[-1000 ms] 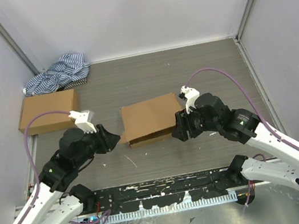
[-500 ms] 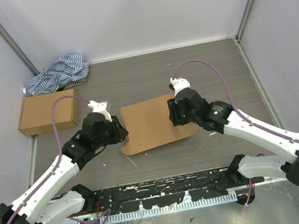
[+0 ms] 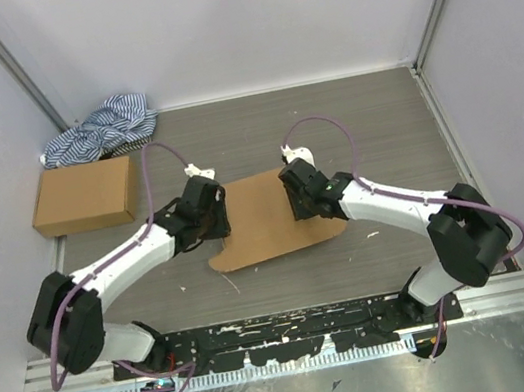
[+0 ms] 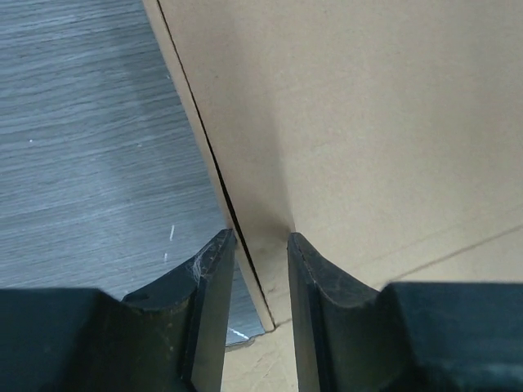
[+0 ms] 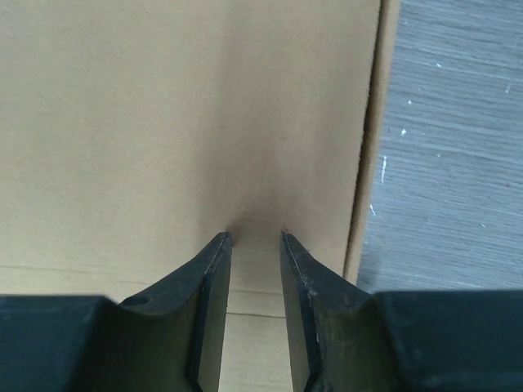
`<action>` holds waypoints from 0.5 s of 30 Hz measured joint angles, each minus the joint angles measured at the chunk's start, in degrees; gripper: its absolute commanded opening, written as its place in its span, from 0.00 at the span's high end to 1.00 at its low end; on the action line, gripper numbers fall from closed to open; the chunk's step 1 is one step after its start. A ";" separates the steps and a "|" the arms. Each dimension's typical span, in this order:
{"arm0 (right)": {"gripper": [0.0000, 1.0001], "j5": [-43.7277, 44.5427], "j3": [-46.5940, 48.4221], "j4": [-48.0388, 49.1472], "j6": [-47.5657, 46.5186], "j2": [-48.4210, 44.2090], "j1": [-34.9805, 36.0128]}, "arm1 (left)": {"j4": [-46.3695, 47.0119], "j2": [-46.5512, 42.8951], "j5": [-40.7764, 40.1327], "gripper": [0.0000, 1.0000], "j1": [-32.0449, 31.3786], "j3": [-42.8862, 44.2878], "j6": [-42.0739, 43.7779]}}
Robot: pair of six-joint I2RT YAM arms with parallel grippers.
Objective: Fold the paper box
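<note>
Item: paper box, plain brown cardboard, assembled with its lid folded down, at the centre of the surface. Your left end effector is released, jaws narrowly parted, tips astride the box's left edge. Your right end effector is likewise released, tips touching the panel near its right edge. Also in view: brown carton at the left edge, striped cloth in the far left corner.

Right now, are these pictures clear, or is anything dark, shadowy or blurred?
Top external view: even, soft light, all sharp, no glare or harsh shadow on the paper box. Left wrist view: the left fingers are near-black with little detail, and a soft shadow dims the cardboard at their tips. Right wrist view: the same dim patch lies ahead of the right fingers.
</note>
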 measured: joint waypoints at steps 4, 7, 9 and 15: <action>0.64 -0.15 0.44 2.12 0.72 0.87 -0.09 | -1.51 4.07 -2.08 0.61 -0.04 3.41 0.59; 0.64 -0.17 0.44 2.93 1.18 1.09 -0.33 | -1.57 5.22 -2.82 0.60 -0.04 3.98 0.90; 0.64 -0.33 0.48 3.45 1.51 1.44 -0.94 | -1.97 6.36 -3.65 0.60 -0.04 5.09 1.33; 0.64 -4.11 2.14 6.62 2.58 4.07 -4.90 | -3.39 12.81 -7.48 0.60 0.15 11.76 4.35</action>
